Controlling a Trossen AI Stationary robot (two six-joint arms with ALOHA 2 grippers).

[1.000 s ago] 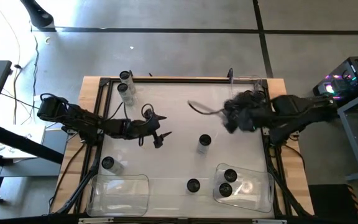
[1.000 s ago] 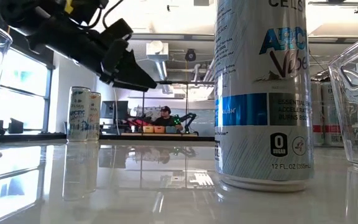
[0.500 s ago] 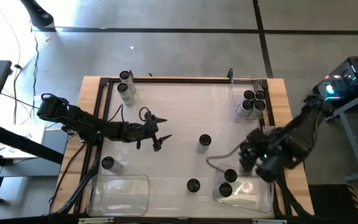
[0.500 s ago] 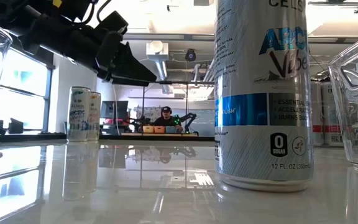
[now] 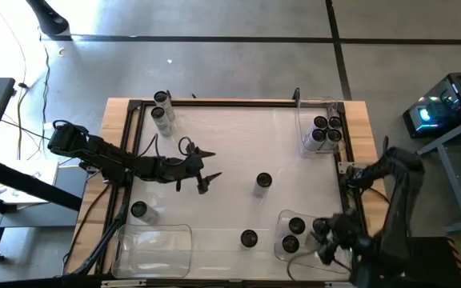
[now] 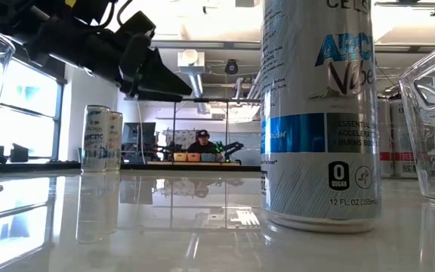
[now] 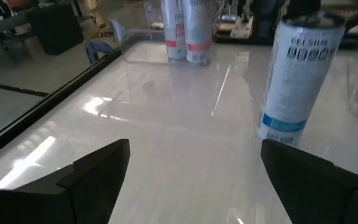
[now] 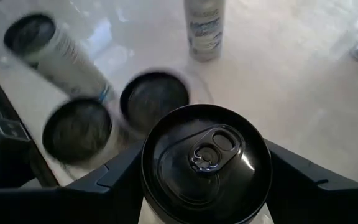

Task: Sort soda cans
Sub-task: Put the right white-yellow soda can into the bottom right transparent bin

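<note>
My right gripper (image 5: 326,240) is shut on a soda can (image 8: 207,163) above the clear near-right bin (image 5: 338,260), where two cans (image 5: 296,226) (image 5: 290,244) stand; they also show above and to the left of the held can in the right wrist view (image 8: 79,129). My left gripper (image 5: 201,174) hangs open and empty over the table's left middle, facing a lone upright can (image 5: 263,182), which also shows in the left wrist view (image 7: 294,74). Other cans stand at the far left (image 5: 161,114), near left (image 5: 138,210) and near middle (image 5: 249,238). My right gripper pinches the can's sides just below its dark top (image 8: 166,205) between its two fingers, one on each side. The fingers come from above, pointing down. The can is upright and lifted clear, above the cans in the bin.
A clear bin at the far right (image 5: 306,112) holds several cans (image 5: 324,132). Another clear bin (image 5: 152,248) lies at the near left. A black frame (image 5: 214,102) edges the white tabletop. In the low view a can (image 6: 319,113) stands close to the camera.
My right gripper has swung quickly from beside the far-right bin toward the table's near edge with the can, and now stands over the near-right bin. My left gripper has stayed open over the left middle.
</note>
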